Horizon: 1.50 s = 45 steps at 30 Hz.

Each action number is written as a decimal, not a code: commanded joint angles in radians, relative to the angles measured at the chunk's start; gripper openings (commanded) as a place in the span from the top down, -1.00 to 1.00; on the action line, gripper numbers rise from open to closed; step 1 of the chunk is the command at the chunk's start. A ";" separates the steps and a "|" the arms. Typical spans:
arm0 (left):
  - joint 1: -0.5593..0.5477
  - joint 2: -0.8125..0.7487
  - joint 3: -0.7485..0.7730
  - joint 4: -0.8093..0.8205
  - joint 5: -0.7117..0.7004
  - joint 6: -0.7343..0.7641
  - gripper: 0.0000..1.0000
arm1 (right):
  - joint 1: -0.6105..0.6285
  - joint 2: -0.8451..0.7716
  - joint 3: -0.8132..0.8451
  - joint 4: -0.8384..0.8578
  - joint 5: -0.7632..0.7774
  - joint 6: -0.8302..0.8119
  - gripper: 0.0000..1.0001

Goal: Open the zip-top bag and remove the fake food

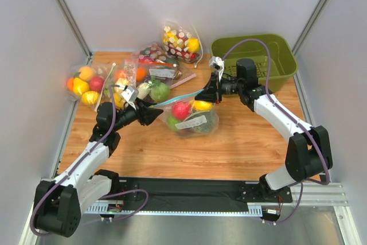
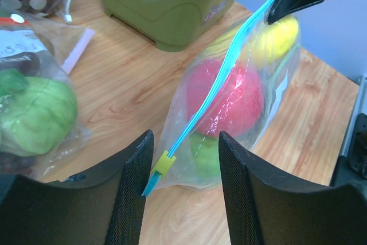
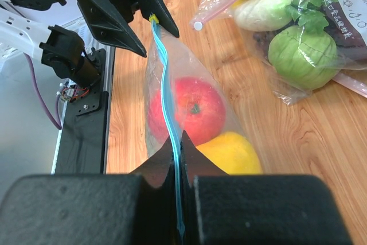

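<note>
The zip-top bag (image 1: 192, 120) rests on the wooden table, its teal zipper strip (image 1: 175, 101) pulled taut and raised between my two grippers. Fake food shows through the plastic: a red apple (image 3: 192, 110), a yellow lemon (image 3: 229, 153) and a green piece (image 2: 207, 154). My right gripper (image 3: 178, 139) is shut on the strip at the bag's right end. My left gripper (image 2: 185, 142) stands open around the other end. The yellow-green slider (image 2: 163, 164) lies between its fingers, close to the left pad (image 2: 136, 170).
A green basket (image 1: 281, 55) stands at the back right. Other filled bags crowd the back left: a clear one of orange and yellow fruit (image 1: 86, 84), a pink-zippered one with green vegetables (image 1: 157, 81) and a polka-dot one (image 1: 180, 41).
</note>
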<state>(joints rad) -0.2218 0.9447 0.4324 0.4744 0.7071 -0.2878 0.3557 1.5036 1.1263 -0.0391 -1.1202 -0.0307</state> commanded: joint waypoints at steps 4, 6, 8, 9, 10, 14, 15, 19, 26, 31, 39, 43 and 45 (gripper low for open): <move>0.004 0.058 -0.015 0.170 0.107 -0.060 -0.13 | -0.006 -0.016 0.010 0.051 -0.026 0.008 0.99; 0.002 0.075 -0.023 0.179 0.111 -0.065 -0.13 | -0.008 -0.017 0.009 0.051 -0.027 0.009 0.99; 0.002 0.088 -0.026 0.182 0.120 -0.063 -0.11 | -0.011 -0.019 0.007 0.051 -0.026 0.008 0.99; 0.002 0.101 -0.024 0.182 0.126 -0.062 -0.08 | -0.009 -0.019 0.007 0.051 -0.027 0.011 0.99; 0.002 0.109 -0.021 0.181 0.132 -0.062 0.02 | -0.011 -0.019 0.009 0.051 -0.029 0.011 0.99; 0.004 0.143 0.005 0.158 0.192 -0.054 0.63 | -0.011 -0.019 0.015 0.044 -0.026 0.003 0.99; 0.004 0.149 0.011 0.153 0.199 -0.053 0.77 | -0.011 -0.020 0.020 0.009 -0.015 -0.001 0.99; 0.004 0.144 0.052 0.115 0.215 -0.030 1.00 | -0.011 -0.045 0.058 -0.094 0.040 -0.060 0.83; 0.001 0.152 0.175 0.014 0.267 0.009 1.00 | -0.008 -0.117 0.128 -0.196 0.160 -0.110 -0.26; -0.039 0.190 0.282 -0.112 0.299 0.079 1.00 | 0.078 -0.105 0.263 -0.366 0.324 -0.245 -0.44; -0.094 0.244 0.371 -0.290 0.290 0.180 1.00 | 0.210 0.046 0.333 -0.389 0.277 -0.282 -0.43; -0.100 0.240 0.373 -0.321 0.281 0.194 1.00 | 0.229 0.086 0.323 -0.398 0.272 -0.302 -0.42; -0.106 0.243 0.379 -0.339 0.276 0.206 1.00 | 0.229 0.096 0.310 -0.386 0.269 -0.305 -0.41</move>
<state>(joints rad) -0.3161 1.1881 0.7681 0.1673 0.9668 -0.1417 0.5831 1.5982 1.4326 -0.4221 -0.8532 -0.2993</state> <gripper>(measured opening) 0.088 0.708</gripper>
